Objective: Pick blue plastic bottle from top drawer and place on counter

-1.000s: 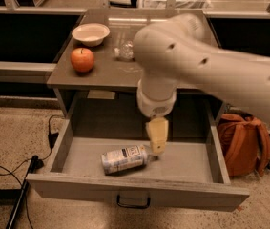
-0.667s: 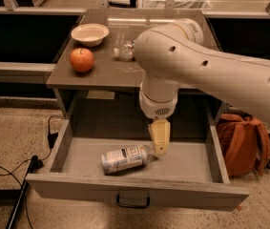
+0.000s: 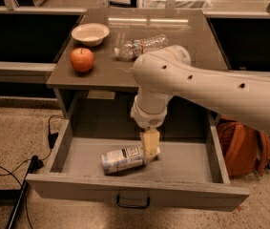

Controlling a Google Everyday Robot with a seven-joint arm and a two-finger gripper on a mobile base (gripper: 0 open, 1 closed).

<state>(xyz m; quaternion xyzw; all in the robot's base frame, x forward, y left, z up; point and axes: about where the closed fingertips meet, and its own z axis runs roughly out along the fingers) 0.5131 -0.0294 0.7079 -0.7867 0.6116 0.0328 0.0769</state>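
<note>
A thick, smooth cream-white arm dotted with small dark holes narrows to a rounded white wrist; beneath it hangs the pale tan gripper, inside the top drawer.

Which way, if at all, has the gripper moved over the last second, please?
Yes: the gripper has dropped lower into the top drawer, nearer the blue plastic bottle.
</note>
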